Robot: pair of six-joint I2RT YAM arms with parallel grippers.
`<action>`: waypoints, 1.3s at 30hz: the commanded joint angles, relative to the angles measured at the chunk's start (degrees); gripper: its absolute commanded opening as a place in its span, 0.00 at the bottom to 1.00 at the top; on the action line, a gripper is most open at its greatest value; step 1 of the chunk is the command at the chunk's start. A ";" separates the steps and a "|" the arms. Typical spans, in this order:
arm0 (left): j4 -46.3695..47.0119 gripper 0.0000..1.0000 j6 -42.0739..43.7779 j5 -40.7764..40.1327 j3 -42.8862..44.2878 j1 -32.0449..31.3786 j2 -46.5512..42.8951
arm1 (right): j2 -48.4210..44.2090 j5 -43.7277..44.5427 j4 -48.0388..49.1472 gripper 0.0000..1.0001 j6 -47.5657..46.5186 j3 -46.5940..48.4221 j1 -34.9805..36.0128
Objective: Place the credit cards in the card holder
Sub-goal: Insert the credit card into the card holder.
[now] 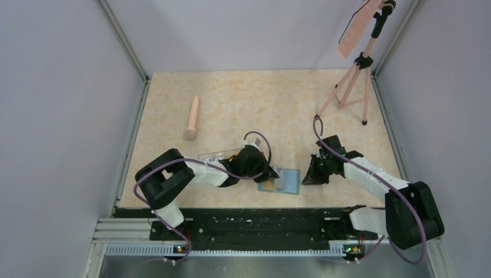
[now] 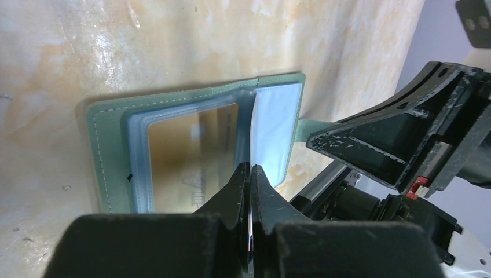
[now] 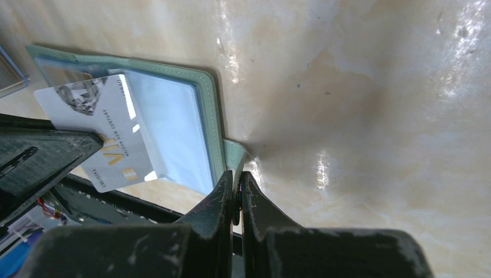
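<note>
Both arms crouch low, elbows swung outward and forearms angled inward, so that the wrists face each other near the middle. The left arm (image 1: 200,172) reaches to its right, and the left gripper (image 2: 250,169) tips downward, jaws pinched tight on the edge of a card (image 3: 110,133). The right arm (image 1: 373,176) reaches to its left. The right gripper (image 3: 236,176), jaws pressed together, nips the tab (image 3: 233,155) of the card holder (image 2: 107,156). The two grippers sit near each other, not touching.

The top view looks down over the whole table (image 1: 260,98); both close wrist views share the card holder (image 2: 107,162).
</note>
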 commanded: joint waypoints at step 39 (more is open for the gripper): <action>-28.94 0.00 11.40 -0.85 13.82 -1.24 -0.11 | 0.19 0.91 -1.27 0.00 -0.57 3.56 -0.02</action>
